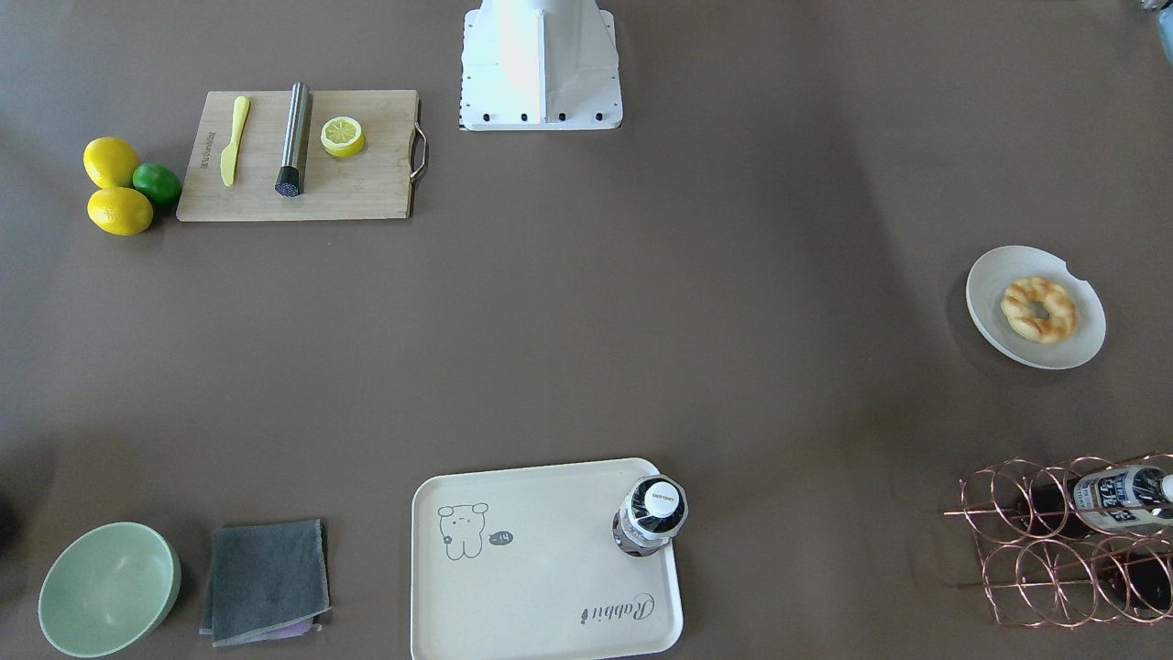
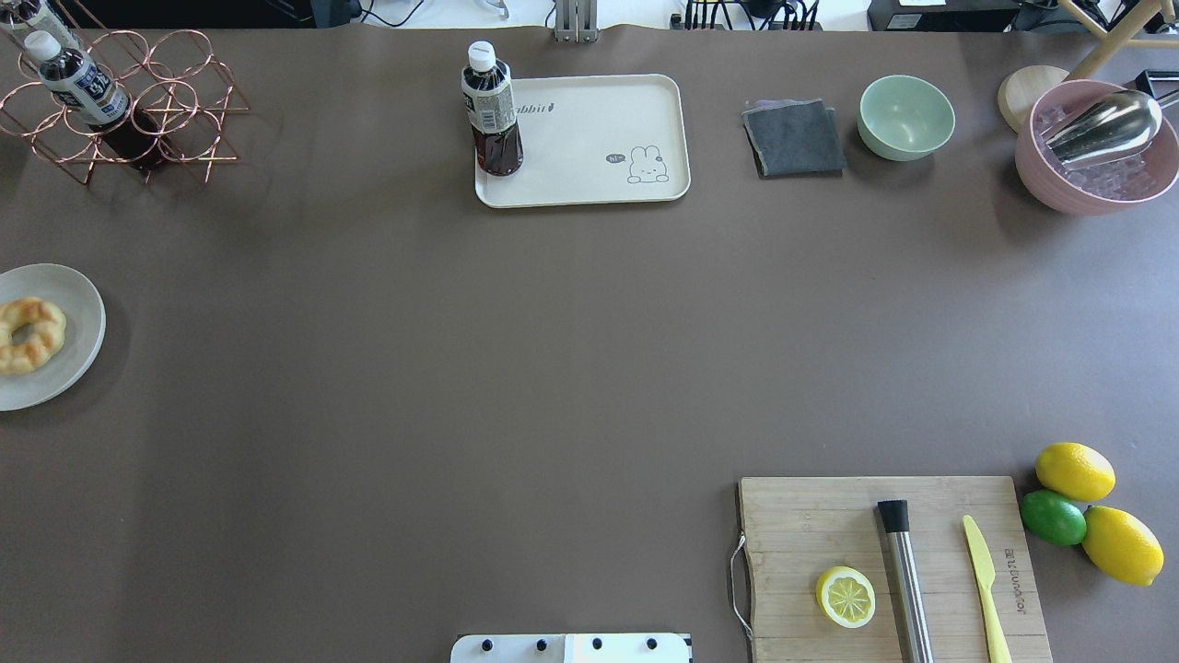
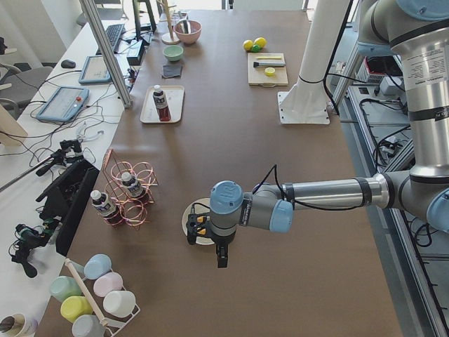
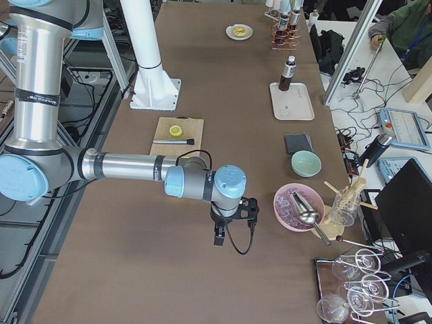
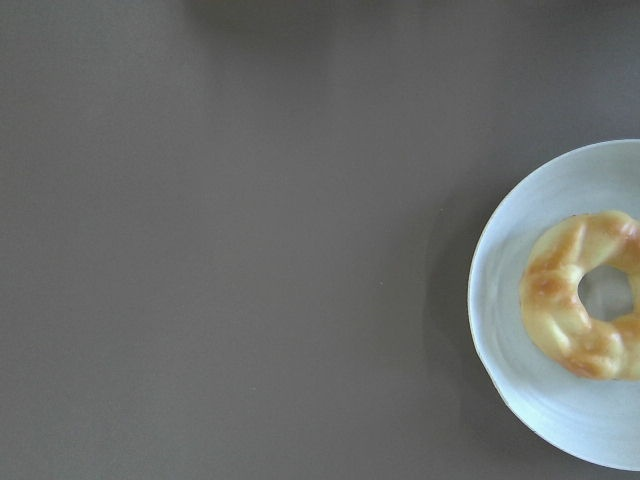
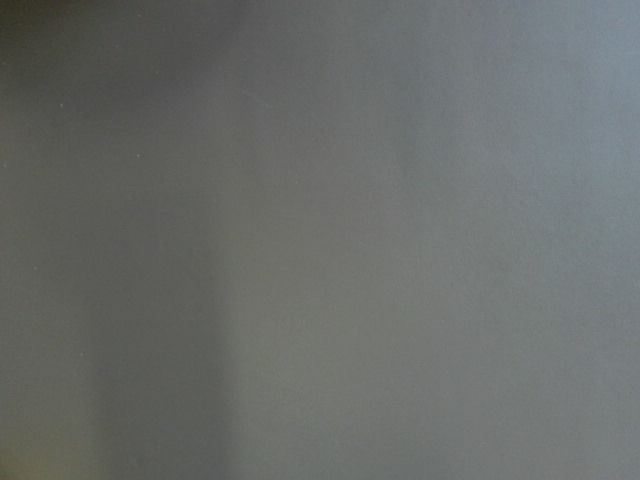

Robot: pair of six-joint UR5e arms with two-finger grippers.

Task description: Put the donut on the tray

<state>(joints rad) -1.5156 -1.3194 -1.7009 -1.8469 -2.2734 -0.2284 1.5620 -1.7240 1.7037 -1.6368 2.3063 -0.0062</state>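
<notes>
The golden-brown ridged donut point(image 1: 1038, 310) lies on a round off-white notched plate point(image 1: 990, 307) on my left side. It also shows in the overhead view point(image 2: 28, 333) and at the right of the left wrist view point(image 5: 572, 300). The cream tray point(image 1: 531, 587) with the bear print sits far across the table, also in the overhead view point(image 2: 589, 147). My left gripper point(image 3: 222, 257) hangs above the table beside the plate. My right gripper point(image 4: 219, 236) hangs above bare table at the other end. I cannot tell whether either is open or shut.
A dark drink bottle point(image 1: 651, 513) stands on one corner of the tray. A copper wire rack point(image 2: 129, 110) holds bottles near the plate. A grey cloth point(image 2: 794, 138), green bowl point(image 2: 906, 117), pink ice bowl point(image 2: 1096, 147) and cutting board point(image 2: 884, 562) with lemons lie on my right.
</notes>
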